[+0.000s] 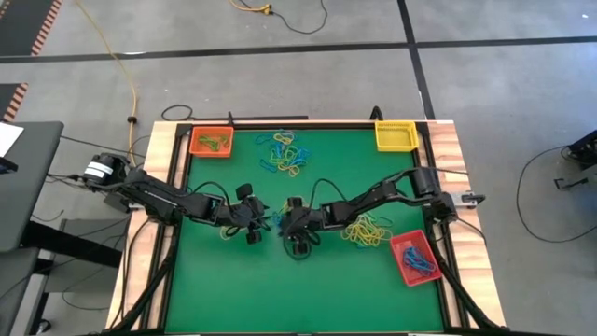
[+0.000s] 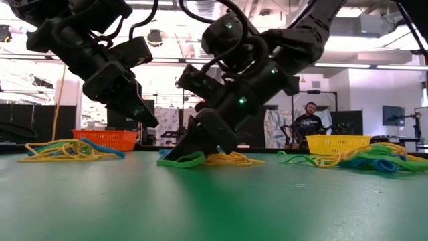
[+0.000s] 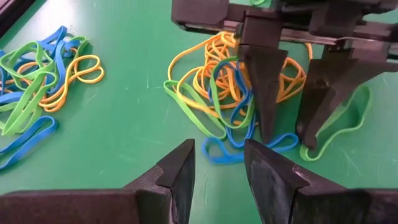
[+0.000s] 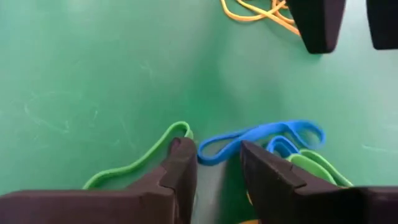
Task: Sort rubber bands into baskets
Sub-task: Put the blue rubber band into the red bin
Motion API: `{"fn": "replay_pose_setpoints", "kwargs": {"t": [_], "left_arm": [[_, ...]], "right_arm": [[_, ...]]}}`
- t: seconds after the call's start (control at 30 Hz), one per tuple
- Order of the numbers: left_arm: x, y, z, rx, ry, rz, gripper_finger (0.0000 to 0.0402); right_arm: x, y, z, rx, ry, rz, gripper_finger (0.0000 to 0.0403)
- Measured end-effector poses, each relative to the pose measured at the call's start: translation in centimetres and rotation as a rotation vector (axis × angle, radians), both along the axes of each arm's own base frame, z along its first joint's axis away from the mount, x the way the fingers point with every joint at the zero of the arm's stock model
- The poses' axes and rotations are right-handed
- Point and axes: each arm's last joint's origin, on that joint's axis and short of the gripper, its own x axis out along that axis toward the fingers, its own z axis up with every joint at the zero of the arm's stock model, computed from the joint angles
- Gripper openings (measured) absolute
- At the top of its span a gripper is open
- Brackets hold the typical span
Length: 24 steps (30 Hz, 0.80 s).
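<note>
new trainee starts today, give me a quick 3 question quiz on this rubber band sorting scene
1. True or false: the yellow basket already holds rubber bands.
2. Which basket holds blue bands? A) orange basket B) yellow basket C) red basket
3. Fill in: both grippers, the left gripper and the right gripper, meet near the ____ of the green mat.

Key:
1. False; it looks empty from above.
2. C; blue bands lie in the red basket, while the orange one holds green.
3. Middle; the fingers of the right gripper are down on a mixed pile, with a blue band just ahead of them.
</note>
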Motion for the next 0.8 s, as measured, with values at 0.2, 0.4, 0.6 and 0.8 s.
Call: {"fn": "replay_pose_setpoints", "kwargs": {"t": [0.2, 0.4, 0.6, 0.8], "left_arm": [[0.0, 0.0, 0.0, 0.012, 0.004, -0.01, 0.0128], [0.0, 0.0, 0.0, 0.014, 0.007, -0.011, 0.0128], [0.0, 0.0, 0.0, 0.014, 0.008, -0.011, 0.0128], [0.0, 0.0, 0.0, 0.014, 0.008, -0.011, 0.0128]], "right_arm": [[0.1, -0.1, 0.6, -0.009, -0.005, 0.007, 0.0079], [0.0, -0.3, 1.2, -0.021, -0.004, 0.017, 0.0012], [-0.4, -0.1, 2.6, -0.023, -0.001, 0.02, 0.0016], [-1.2, 0.7, 5.4, -0.105, -0.013, -0.004, 0.0014]]}}
